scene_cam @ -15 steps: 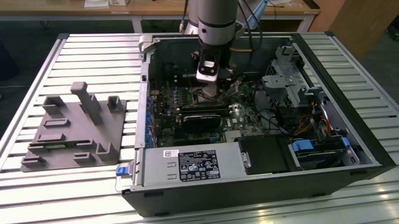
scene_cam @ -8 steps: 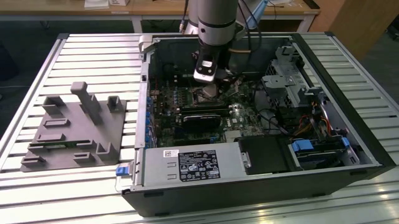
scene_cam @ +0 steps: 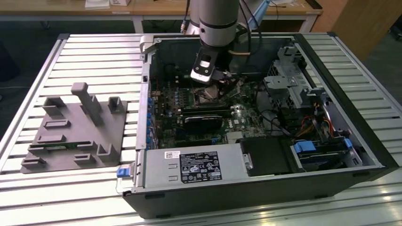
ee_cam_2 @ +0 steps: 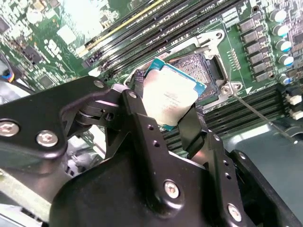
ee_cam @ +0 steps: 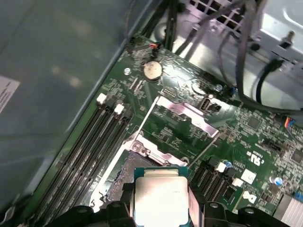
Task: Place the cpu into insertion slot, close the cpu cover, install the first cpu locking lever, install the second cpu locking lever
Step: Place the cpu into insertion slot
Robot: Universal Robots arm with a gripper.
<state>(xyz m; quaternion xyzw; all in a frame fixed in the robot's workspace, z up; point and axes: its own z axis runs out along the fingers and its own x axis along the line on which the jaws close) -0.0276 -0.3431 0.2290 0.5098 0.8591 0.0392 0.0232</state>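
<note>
My gripper (ee_cam_2: 165, 108) is shut on the cpu (ee_cam_2: 171, 97), a flat square chip with a dull silver top, its black fingers (ee_cam_2: 191, 130) pressing two opposite edges. The chip hangs tilted just above and beside the insertion slot (ee_cam_2: 198, 64), whose dark centre lies bare. In the first wrist view the cpu (ee_cam: 160, 195) sits over the slot's near edge (ee_cam: 122, 166), and the silvery cpu cover (ee_cam: 183, 112) stands flipped open beyond it. A thin locking lever (ee_cam_2: 258, 114) sticks out loose beside the socket. In the exterior view the gripper (scene_cam: 208, 80) hovers over the slot (scene_cam: 207, 97) inside the open computer case.
Long black memory slots (ee_cam: 97, 137) run beside the socket. A black graphics card (scene_cam: 204, 116) lies just in front of it in the exterior view. Cables and a drive cage (scene_cam: 292, 80) crowd the exterior view's right. A grey fixture (scene_cam: 75, 132) sits outside the case on the slatted table.
</note>
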